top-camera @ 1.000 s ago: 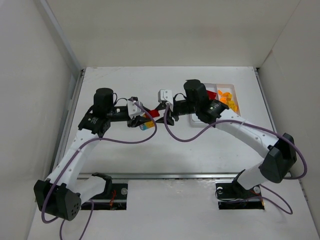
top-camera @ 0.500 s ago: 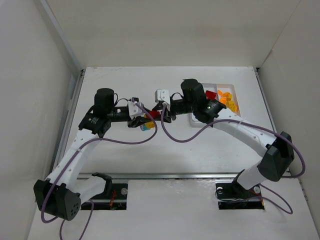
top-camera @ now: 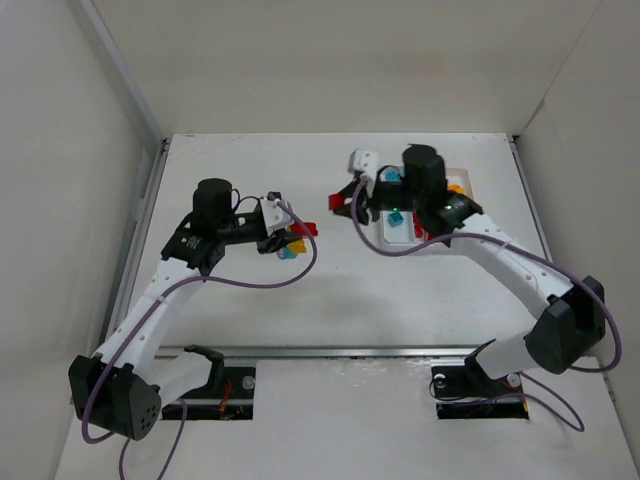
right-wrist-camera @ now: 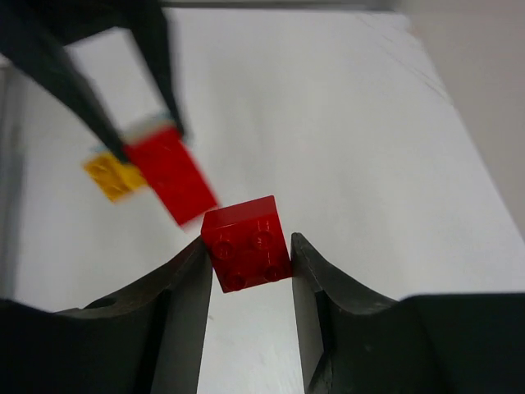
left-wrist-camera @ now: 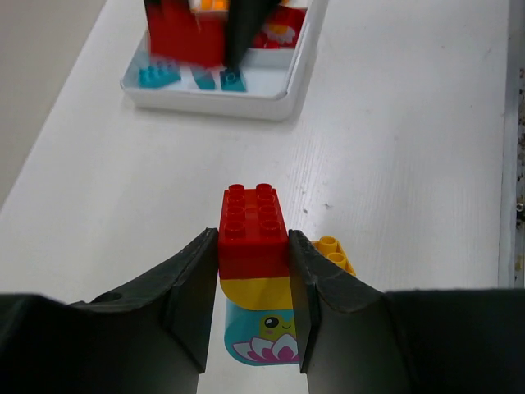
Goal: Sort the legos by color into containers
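Note:
My left gripper (top-camera: 288,238) is shut on a stack of legos: a red brick (left-wrist-camera: 253,217) on a yellow piece (left-wrist-camera: 256,289) on a teal piece (left-wrist-camera: 261,332) printed with a flower face. It holds the stack at the table's middle. My right gripper (top-camera: 342,201) is shut on a separate red brick (right-wrist-camera: 246,242) and holds it above the table, left of the white tray (top-camera: 404,236). The tray also shows in the left wrist view (left-wrist-camera: 246,90), with teal pieces (left-wrist-camera: 160,75) in its near compartment and red and orange ones behind.
A yellow part of the held stack shows just right of my left fingers. My right arm covers much of the tray in the top view. White walls stand on both sides and at the back.
My right gripper has pulled away from the stack with a red brick and moved back and right toward the tray. My left gripper has stayed put with the rest of the stack.

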### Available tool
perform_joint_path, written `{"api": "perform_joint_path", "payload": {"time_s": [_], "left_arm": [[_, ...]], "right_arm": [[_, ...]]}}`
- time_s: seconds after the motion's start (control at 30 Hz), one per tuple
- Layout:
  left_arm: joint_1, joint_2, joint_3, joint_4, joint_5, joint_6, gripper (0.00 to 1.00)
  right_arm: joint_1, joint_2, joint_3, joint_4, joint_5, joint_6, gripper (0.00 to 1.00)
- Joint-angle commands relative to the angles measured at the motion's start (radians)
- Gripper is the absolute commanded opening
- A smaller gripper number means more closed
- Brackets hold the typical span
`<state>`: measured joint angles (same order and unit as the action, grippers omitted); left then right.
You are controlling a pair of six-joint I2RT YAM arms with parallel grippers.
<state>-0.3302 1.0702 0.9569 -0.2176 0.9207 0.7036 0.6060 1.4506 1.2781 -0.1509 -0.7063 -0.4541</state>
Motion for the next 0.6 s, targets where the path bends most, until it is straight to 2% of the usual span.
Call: {"api": "perform_joint_path", "payload": {"time_s": [0.0, 0.13, 0.23, 0.27, 0.37, 0.4, 0.5, 0.57], "left_arm": [[0.011, -0.001, -0.038, -0.046, -0.042, -0.021, 0.00], [0.011, 0.008, -0.038, -0.046, -0.051, -0.030, 0.00], [0.011, 0.008, -0.038, -0.026, -0.072, -0.030, 0.00], [0.011, 0.008, -0.038, -0.016, -0.072, -0.042, 0.00], [0.011, -0.001, -0.050, 0.018, -0.101, -0.072, 0.00], [0.011, -0.001, -0.059, 0.032, -0.111, -0.072, 0.00], [0.011, -0.001, -0.060, 0.043, -0.120, -0.072, 0.00], [0.011, -0.010, -0.069, 0.053, -0.120, -0.081, 0.00]], "right_arm": [[-0.143, -0.104, -0.048, 0.137, 0.062, 0.110, 0.00], [-0.221, -0.127, -0.091, 0.137, 0.077, 0.173, 0.00], [-0.285, -0.102, -0.132, 0.137, 0.330, 0.305, 0.00], [-0.325, -0.084, -0.146, 0.113, 0.461, 0.331, 0.00], [-0.363, 0.031, -0.131, 0.007, 0.667, 0.425, 0.00], [-0.389, 0.066, -0.111, -0.077, 0.727, 0.448, 0.00], [-0.442, 0.187, -0.062, -0.121, 0.717, 0.526, 0.00], [-0.451, 0.227, -0.052, -0.098, 0.726, 0.572, 0.05]]}}
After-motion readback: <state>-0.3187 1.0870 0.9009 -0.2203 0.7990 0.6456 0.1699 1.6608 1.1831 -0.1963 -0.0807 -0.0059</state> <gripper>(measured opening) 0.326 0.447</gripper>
